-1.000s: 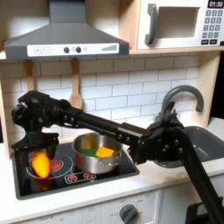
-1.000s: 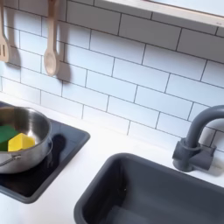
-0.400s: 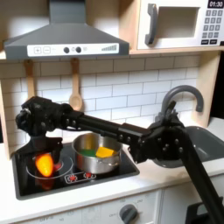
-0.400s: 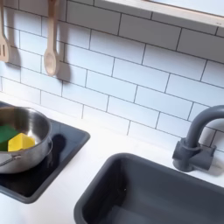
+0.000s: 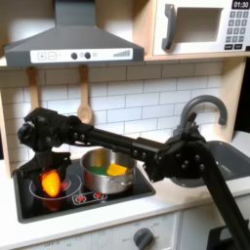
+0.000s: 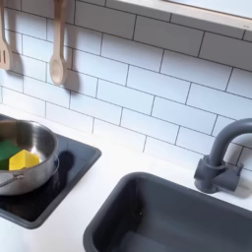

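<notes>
In the first exterior view the black arm reaches across to the stove's left burner. My gripper (image 5: 49, 172) points down there, its fingers on either side of an orange object (image 5: 48, 183) that sits low on the glowing burner. It appears shut on that object. Just right of it stands a metal pot (image 5: 98, 155) holding a green piece (image 5: 95, 176) and a yellow piece (image 5: 116, 169). The second exterior view shows the same pot (image 6: 41, 169) at the left edge, with the green piece (image 6: 6, 150) and yellow piece (image 6: 24, 159) inside.
The black stovetop (image 5: 98, 199) lies in a white counter. A dark sink (image 6: 167, 219) with a curved faucet (image 6: 222, 148) lies to the second exterior view's right. A wooden spoon (image 6: 57, 51) and spatula (image 6: 3, 44) hang on the tiled wall. A hood (image 5: 68, 44) and microwave (image 5: 200, 24) sit overhead.
The arm's wrist has shifted a little to the right in the first exterior view, and the orange object has shifted slightly right with it. The pot has not moved.
</notes>
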You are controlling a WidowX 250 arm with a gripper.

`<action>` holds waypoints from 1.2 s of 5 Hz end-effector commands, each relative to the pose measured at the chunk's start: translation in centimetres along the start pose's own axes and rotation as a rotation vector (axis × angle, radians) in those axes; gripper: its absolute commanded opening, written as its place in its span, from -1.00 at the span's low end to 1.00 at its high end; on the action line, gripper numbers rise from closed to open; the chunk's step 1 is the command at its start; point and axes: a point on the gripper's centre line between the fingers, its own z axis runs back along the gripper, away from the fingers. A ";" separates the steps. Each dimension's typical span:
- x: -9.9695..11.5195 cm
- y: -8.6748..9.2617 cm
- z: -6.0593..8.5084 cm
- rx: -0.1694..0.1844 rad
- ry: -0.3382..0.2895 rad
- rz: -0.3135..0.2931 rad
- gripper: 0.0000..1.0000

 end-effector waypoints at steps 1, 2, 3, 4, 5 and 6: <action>0.6 -1.9 4.5 -0.003 -0.117 -0.005 -1.00; 0.3 -2.8 6.5 0.001 -0.154 -0.030 -1.00; 0.0 -3.8 6.2 -0.009 -0.135 -0.065 -1.00; -0.2 -4.9 6.3 -0.023 -0.135 -0.087 -1.00; -0.7 -6.5 5.6 -0.046 -0.111 -0.126 -1.00; -0.9 -7.4 5.6 -0.052 -0.107 -0.146 -1.00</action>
